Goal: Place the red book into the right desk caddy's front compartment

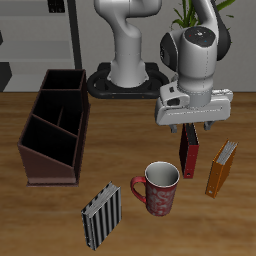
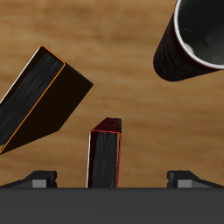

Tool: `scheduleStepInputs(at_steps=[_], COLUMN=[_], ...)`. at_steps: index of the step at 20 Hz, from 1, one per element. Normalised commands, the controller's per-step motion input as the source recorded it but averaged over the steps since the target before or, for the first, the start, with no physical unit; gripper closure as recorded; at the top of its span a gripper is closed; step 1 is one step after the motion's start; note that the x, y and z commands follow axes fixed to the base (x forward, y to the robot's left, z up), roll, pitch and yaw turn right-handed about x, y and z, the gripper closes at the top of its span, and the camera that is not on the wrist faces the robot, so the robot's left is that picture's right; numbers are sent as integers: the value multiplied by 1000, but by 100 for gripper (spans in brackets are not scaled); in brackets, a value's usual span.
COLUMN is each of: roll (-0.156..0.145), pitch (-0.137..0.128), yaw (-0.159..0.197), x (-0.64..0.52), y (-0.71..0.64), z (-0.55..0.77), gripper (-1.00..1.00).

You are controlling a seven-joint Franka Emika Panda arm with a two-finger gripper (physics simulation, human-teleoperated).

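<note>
Early stage — the red book (image 1: 189, 157) stood upright on the table, not yet lifted, between the mug (image 1: 157, 187) and the orange book (image 1: 221, 167). The gripper (image 1: 190, 128) hung directly over it, low enough that its fingers reached about to the book's top edge. In the wrist view the red book (image 2: 107, 156) sat centred between the two fingertips (image 2: 39, 178), which stood wide apart with clear gaps on both sides — so the jaws were spread and pinched nothing. No contact with the book could be made out.

The right desk caddy (image 1: 52, 125) sat well apart from the book, across the table, open-topped with its dividers visible and nothing seen inside any compartment. The striped book (image 1: 101, 214) stood near the table's front edge, beside the mug, off any straight line between the red book and the caddy as far as I could judge.

Done so far, judging by the layout: only the approach and alignment over the book. Left to do: descend a little further, close on the book's covers, lift it clear of the mug and orange book, carry it to the caddy, and lower it into the front compartment. The mug stood just beside the book, so a clean vertical lift looked like the safer option.
</note>
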Motion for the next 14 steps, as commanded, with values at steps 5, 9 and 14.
scheduleStepInputs(at_steps=[5, 9, 14], roll=[11, 2, 12], pitch=[-2, 20, 20], yaw=[1, -9, 5], x=[19, 60, 31], y=[48, 98, 54], z=[-87, -173, -222], gripper=[-100, -100, -100])
